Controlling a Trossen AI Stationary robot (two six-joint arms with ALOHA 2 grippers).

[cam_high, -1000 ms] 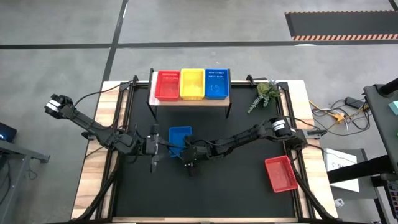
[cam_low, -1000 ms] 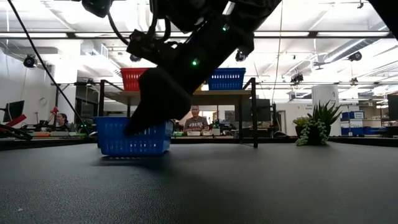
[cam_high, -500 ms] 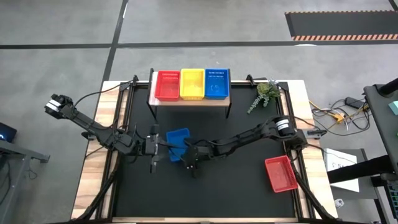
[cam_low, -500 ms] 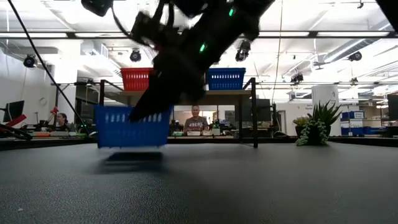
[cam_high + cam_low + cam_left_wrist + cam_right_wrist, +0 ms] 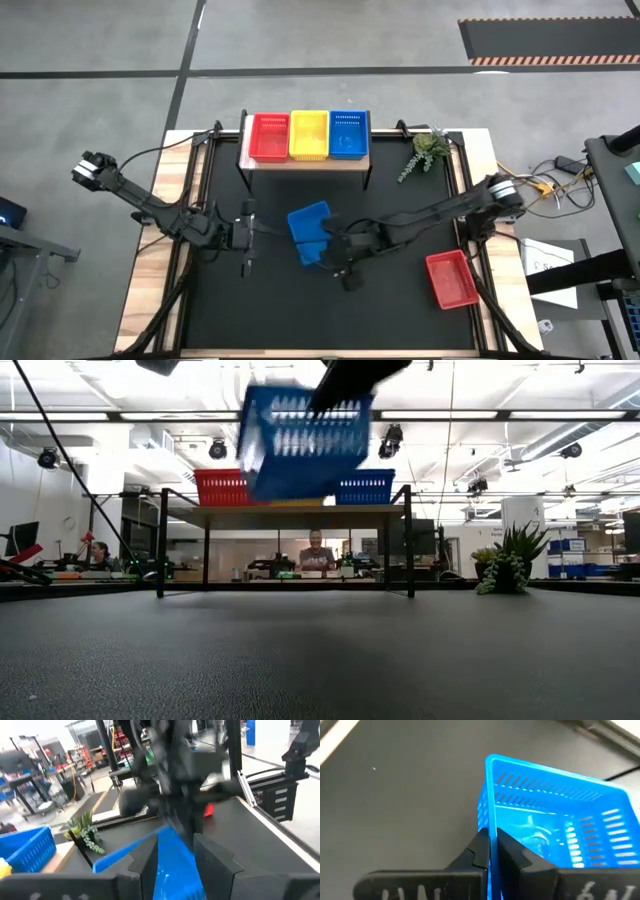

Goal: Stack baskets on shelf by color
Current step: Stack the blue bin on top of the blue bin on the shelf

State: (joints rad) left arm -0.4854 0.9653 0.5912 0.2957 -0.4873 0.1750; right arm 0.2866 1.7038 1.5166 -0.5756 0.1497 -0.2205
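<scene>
My right gripper (image 5: 328,247) is shut on a blue basket (image 5: 309,233), which hangs high above the table in the low view (image 5: 300,442). My left gripper (image 5: 251,238) waits open just left of the basket without touching it; the basket shows beyond its fingers in the left wrist view (image 5: 172,852). The shelf (image 5: 305,163) at the table's far side carries a red basket (image 5: 268,137), a yellow basket (image 5: 309,135) and a blue basket (image 5: 349,134) side by side. Another red basket (image 5: 452,279) lies on the table near the right edge. My right gripper pinches one side wall of the blue basket at its rim (image 5: 492,827), one finger (image 5: 481,851) outside the wall and one (image 5: 509,854) inside the basket. The fingers come slanting down from the table's right. The basket hangs tilted below them, lifted clear of the table.
A small potted plant (image 5: 425,152) stands right of the shelf. Cables and stands lie beyond the table's right edge (image 5: 545,185). In the low view, people sit at desks in the room behind the shelf (image 5: 316,552).
My right gripper has taken the blue basket off the table and raised it well up, carrying it a little toward the table's right edge. The basket, flat on the table a second ago, now hangs tilted at about the height of the shelf top.
</scene>
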